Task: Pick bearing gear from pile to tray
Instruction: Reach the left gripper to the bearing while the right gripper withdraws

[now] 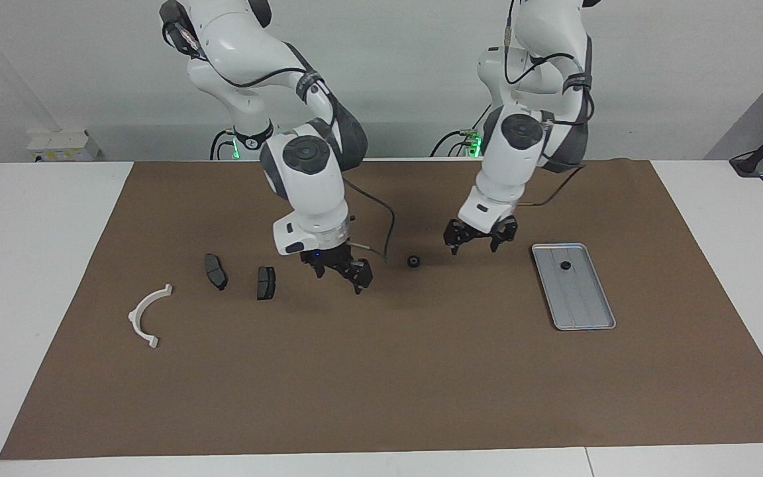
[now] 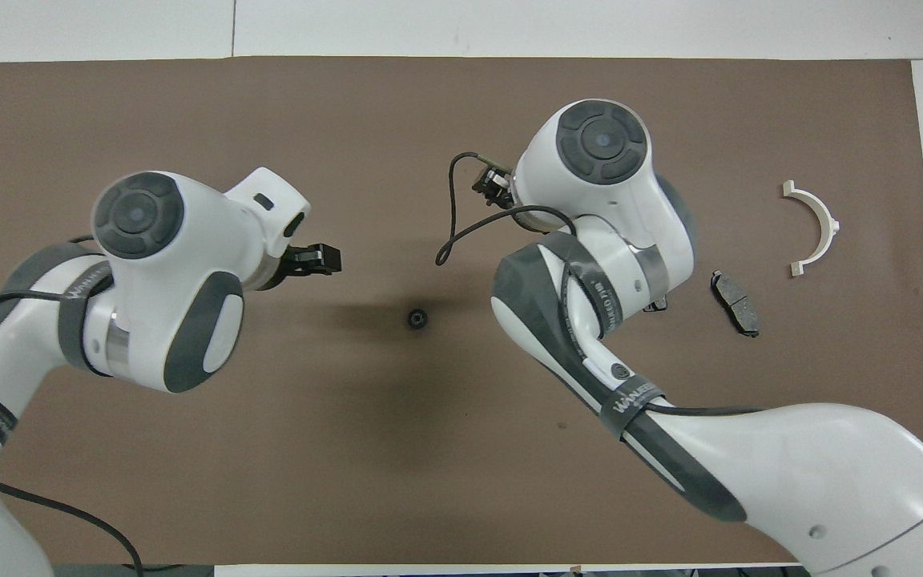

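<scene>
One small black bearing gear (image 1: 413, 261) (image 2: 417, 319) lies alone on the brown mat, between the pile and the tray (image 1: 585, 322). A second gear (image 1: 565, 265) rests in the tray, at its end nearer the robots. My left gripper (image 1: 473, 244) (image 2: 319, 260) hangs open and holds nothing, over the mat between the loose gear and the tray. My right gripper (image 1: 340, 271) is open too, holding nothing, over the mat between the gear and the nearest brake pad (image 1: 265, 282). In the overhead view the left arm hides the tray and the right wrist hides part of its own gripper.
The pile sits toward the right arm's end of the table: another brake pad (image 1: 215, 271) (image 2: 735, 302) and a white curved arc (image 1: 150, 315) (image 2: 812, 228). A black cable (image 1: 388, 228) loops from the right wrist.
</scene>
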Motion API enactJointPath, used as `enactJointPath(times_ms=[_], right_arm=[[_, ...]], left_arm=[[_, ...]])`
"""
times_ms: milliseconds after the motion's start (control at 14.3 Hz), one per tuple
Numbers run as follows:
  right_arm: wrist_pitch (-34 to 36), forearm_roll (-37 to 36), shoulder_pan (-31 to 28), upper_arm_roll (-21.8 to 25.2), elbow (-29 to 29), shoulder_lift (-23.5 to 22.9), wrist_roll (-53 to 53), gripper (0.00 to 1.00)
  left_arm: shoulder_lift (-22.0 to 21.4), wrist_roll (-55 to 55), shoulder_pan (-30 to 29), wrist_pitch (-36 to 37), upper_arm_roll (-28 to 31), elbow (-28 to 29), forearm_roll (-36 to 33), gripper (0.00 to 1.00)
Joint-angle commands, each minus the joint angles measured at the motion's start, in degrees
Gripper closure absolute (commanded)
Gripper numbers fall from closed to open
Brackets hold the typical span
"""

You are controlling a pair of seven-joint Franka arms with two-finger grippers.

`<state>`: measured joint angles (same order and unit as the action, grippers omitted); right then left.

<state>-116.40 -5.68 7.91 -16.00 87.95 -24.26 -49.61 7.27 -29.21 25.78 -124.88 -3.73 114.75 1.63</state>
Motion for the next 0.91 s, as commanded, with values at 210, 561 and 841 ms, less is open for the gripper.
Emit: enactJointPath(times_ms=[210,561,841], right_arm=[[6.96,1.19,-11.15,-0.96,0.99,3.78,29.97,0.0],[11.19,1.19,-15.55,-0.35,2.83,9.66,40.46,0.0],[17.42,1.28,-18.01,0.53,5.38,17.56,46.78,0.0]], left_arm=[[4.06,-11.21,11.65,-6.77,1.18,1.36,0.57,0.0],[7.41,-12.62,13.16,-9.94,1.27,1.26,-0.56,0.0],[8.2,-11.39,10.35,-10.73,1.45,1.44,-3.73,0.0]])
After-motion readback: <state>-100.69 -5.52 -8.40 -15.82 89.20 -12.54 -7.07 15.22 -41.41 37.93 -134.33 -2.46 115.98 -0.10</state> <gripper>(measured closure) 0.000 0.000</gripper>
